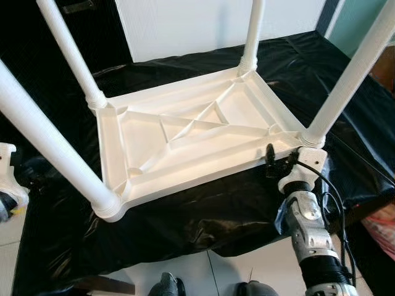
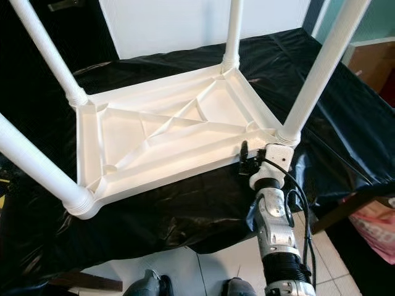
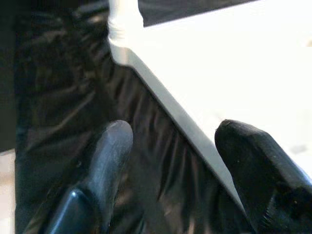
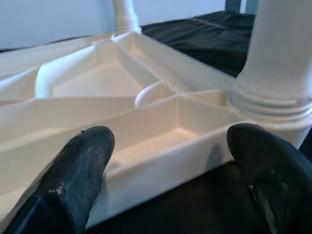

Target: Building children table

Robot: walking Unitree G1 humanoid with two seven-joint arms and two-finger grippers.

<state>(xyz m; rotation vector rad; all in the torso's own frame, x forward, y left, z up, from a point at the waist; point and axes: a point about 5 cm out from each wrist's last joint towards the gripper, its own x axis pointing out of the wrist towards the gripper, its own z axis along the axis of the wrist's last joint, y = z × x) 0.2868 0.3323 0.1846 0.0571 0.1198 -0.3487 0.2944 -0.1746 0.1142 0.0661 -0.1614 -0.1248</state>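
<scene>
Head pair high and looking down; two wrist cameras low and close.

Both eye views look forward and down on the upturned white table lying on the black-covered counter. The right wrist view looks along its fingers at the table's near corner rim; the left wrist view faces another edge from close by.

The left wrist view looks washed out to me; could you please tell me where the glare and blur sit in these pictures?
In the left wrist view, the table top is blown out to plain white and the left gripper fingers are soft and out of focus; in the right wrist view, the table ribs stay readable and the right gripper fingers are fairly sharp; in the eye views, the black sheet shows shiny highlights.
</scene>
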